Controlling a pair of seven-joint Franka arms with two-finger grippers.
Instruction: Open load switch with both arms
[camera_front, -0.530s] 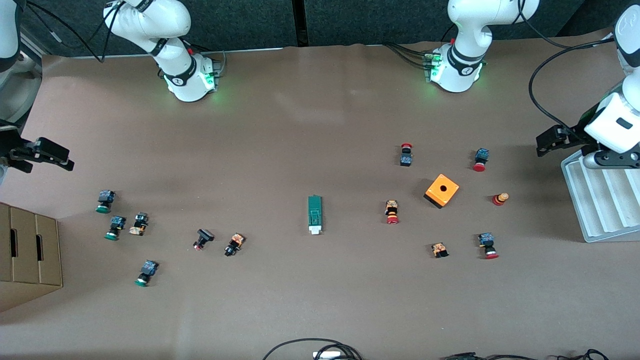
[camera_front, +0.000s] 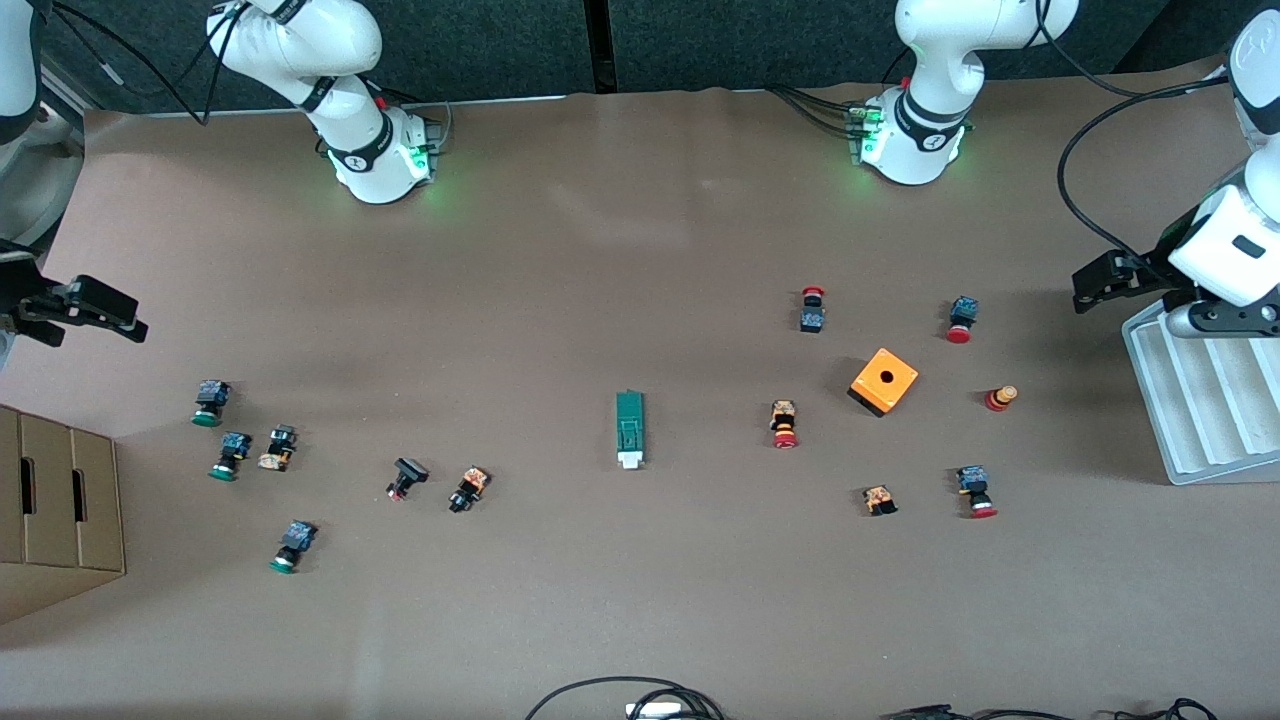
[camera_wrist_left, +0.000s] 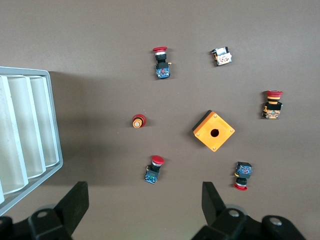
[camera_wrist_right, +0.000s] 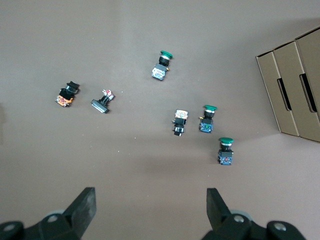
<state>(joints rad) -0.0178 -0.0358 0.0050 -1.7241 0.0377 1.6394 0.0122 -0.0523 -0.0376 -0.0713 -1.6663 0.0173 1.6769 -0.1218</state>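
A cardboard box (camera_front: 55, 515) beside the green-capped buttons (camera_front: 232, 455) is cut off by the front view's edge, as is a white ridged tray (camera_front: 1195, 400). Markings on the buttons are too small to read.

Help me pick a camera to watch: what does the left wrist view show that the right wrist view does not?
Only the left wrist view: the orange cube, red-capped push buttons, the white tray and the open left gripper. Only the right wrist view: green-capped push buttons, the cardboard box and the open right gripper. Both show brown table; neither shows the load switch.
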